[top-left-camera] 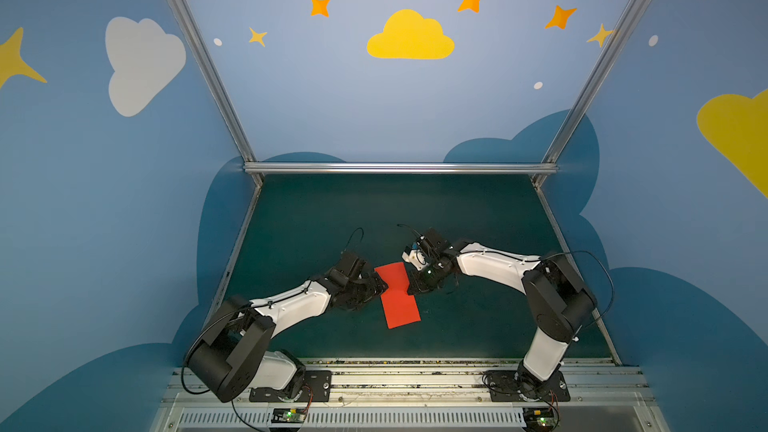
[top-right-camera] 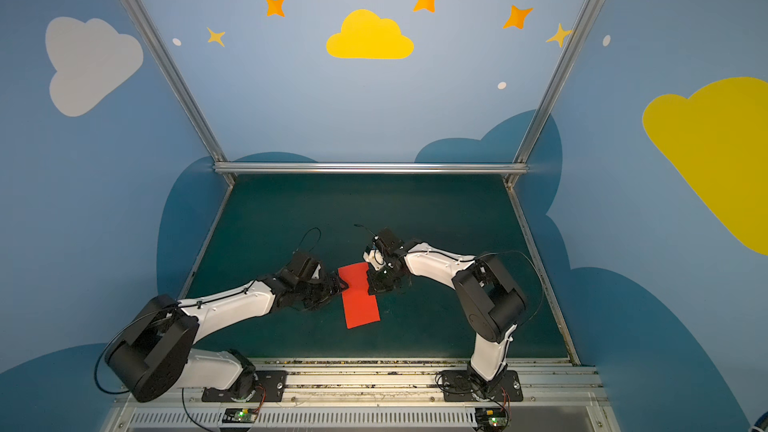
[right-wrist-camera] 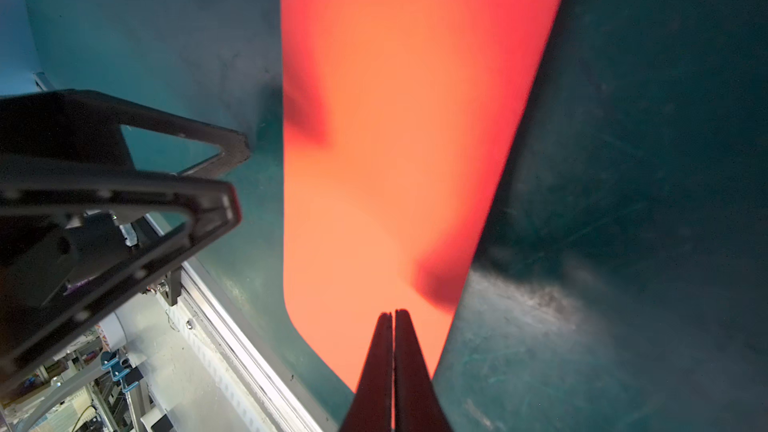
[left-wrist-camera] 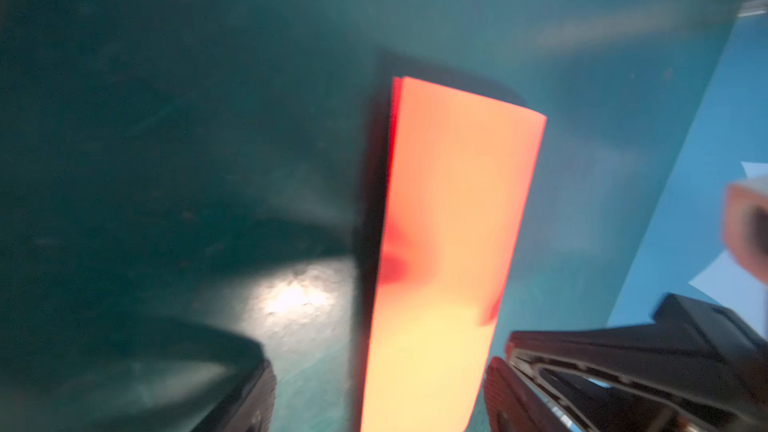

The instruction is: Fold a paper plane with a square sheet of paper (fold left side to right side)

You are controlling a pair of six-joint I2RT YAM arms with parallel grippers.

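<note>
Nearest to where I stand is the metal rail [top-left-camera: 415, 384] that carries both arm bases, running along the front edge of the dark green bench [top-left-camera: 374, 209]. Just beyond it, about the middle of the bench, lies the red sheet of paper [top-left-camera: 397, 297] [top-right-camera: 359, 297]. It shows as a long, narrow rectangle, a little askew, with one short end toward the rail. In the left wrist view a second layer peeks out along one edge near the far corner of the sheet [left-wrist-camera: 449, 243], so it looks doubled over.

Each arm reaches in from its own side and the two meet at the sheet. The left pincer [top-left-camera: 380, 284] [top-right-camera: 343, 284] sits at the sheet's left edge. Its fingers [left-wrist-camera: 257, 401] are spread apart, released, with the red strip running between them and bench showing on both sides. The right pincer [top-left-camera: 413, 288] [top-right-camera: 371, 289] is at the right edge, clenched tight. Its two fingers [right-wrist-camera: 409, 351] are pressed together with their tips over the paper [right-wrist-camera: 395, 139]. Whether they press it down I cannot tell.
</note>
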